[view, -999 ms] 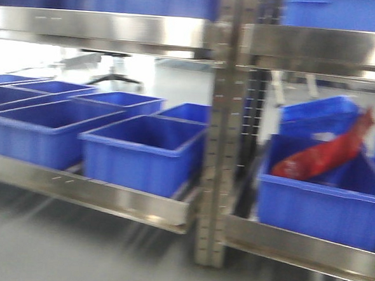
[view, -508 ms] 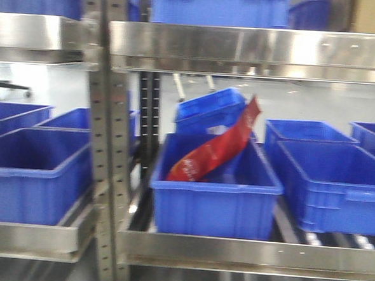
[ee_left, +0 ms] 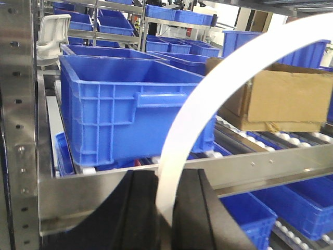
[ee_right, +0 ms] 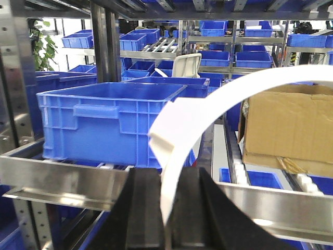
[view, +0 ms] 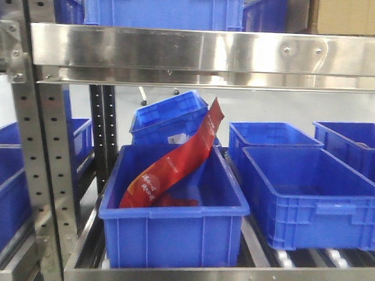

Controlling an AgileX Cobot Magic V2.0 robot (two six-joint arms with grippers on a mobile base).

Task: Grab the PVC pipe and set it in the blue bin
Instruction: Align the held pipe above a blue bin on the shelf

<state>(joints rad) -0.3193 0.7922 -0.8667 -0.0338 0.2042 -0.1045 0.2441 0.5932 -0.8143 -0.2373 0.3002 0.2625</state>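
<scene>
Only the two wrist views show the PVC pipe — a flat white strip that rises from the bottom of each picture and bends in an arc towards the upper right. The front view shows instead a blue bin at the near edge of a steel roller worktop. A red packet leans aslant inside it, its upper end above the back rim. A tilted bin stands behind, and two more bins lie just beside on the right. An upper shelf rail crosses the top, and a perforated post stands at the left.

From the left wrist, a large bin sits on rollers behind a steel rail, with a cardboard box to its right; the pipe's arc crosses in front of both. The right wrist sees a like scene, plus a white moulded part further back and a leafy plant at the far left.

The left end effector is clenched on the pipe, its black fingers pressed against either side of the strip. The right end effector grips the strip the same way — a squared step in the white edge shows just above its fingers. The pipe hangs in the air before the racks, apart from every bin.
</scene>
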